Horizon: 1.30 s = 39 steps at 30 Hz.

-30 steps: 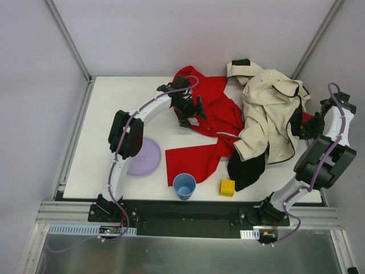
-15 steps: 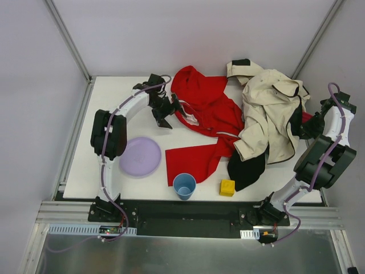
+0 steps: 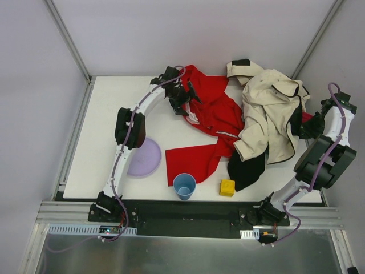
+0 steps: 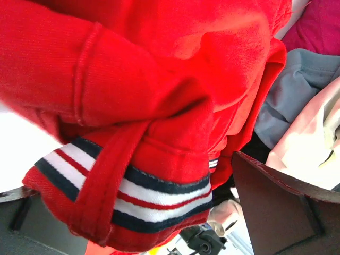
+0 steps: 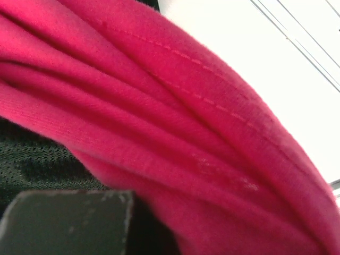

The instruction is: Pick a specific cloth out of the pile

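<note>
The cloth is a big bright red garment spread mid-table, and its right side runs under the pile of cream-and-black jacket. My left gripper stands open at the cloth's upper left edge. In the left wrist view a red cuff with white and navy stripes lies between the wide-apart fingers, not pinched. My right gripper is tucked into the pile's right edge, shut. A magenta cloth fills its wrist view above one dark finger. I cannot tell whether it is pinched.
A purple plate lies partly under the left arm. A blue cup and a yellow block stand near the front edge. Grey-blue fabric and magenta fabric show past the red cloth.
The left gripper swung out left off the cloth, then came back to its upper left edge, with its jaws spreading wider. The right arm has not moved.
</note>
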Tool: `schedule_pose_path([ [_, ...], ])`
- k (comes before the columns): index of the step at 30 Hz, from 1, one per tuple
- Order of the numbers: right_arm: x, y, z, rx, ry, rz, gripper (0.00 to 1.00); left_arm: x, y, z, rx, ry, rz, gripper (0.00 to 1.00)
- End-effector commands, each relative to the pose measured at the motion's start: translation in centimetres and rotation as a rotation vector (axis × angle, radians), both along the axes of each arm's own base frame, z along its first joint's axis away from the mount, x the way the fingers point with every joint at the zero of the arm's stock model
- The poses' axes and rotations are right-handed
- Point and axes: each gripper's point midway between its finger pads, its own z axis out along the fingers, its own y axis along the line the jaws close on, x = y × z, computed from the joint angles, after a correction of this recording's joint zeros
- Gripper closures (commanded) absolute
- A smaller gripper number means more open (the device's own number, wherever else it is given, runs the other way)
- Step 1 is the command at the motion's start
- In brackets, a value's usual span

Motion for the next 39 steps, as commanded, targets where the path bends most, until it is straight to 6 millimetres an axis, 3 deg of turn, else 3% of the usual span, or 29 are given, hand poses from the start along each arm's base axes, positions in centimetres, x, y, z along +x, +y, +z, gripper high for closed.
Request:
schedule_pose_path([
  [1,0.3,-0.7,0.9,-0.008,-0.036,-0.025,0.99,-0.5,-4.4,0.5,-0.036,-0.024,-0.038,0.01],
  [4,0.4,-0.6,0.8,0.003,-0.035,-0.024,1.0,-1.6,-7.1,-0.7,-0.03,-0.025,-0.068,0.01],
  [13,0.5,-0.2,0.4,0.028,-0.033,-0.018,0.99,-4.6,-12.4,-6.0,-0.055,0.071,-0.106,0.02],
  [14,0.5,-0.2,0.3,0.03,-0.033,-0.016,0.99,-5.1,-12.6,-6.9,-0.049,0.088,-0.109,0.06],
  [17,0.4,0.0,0.3,0.032,-0.034,-0.012,0.99,-6.0,-13.2,-8.1,-0.053,0.122,-0.13,0.36],
  [19,0.2,0.0,0.2,0.03,-0.031,-0.012,0.99,-6.2,-14.1,-7.8,-0.076,0.103,-0.15,0.47],
  [24,0.0,0.3,-0.1,0.035,-0.035,-0.008,0.99,-6.9,-16.2,-5.3,-0.151,0.006,-0.229,0.62],
  [29,-0.2,0.5,-0.3,0.043,-0.034,-0.008,0.99,-6.7,-17.9,-0.6,-0.286,-0.114,-0.288,1.0],
  [34,-0.2,0.5,-0.1,0.034,-0.043,-0.007,0.99,-5.5,-17.7,5.0,-0.375,-0.243,-0.307,1.0],
  [39,-0.1,0.4,0.6,0.025,-0.057,-0.013,0.99,-3.1,-14.5,10.6,-0.409,-0.365,-0.258,1.0],
])
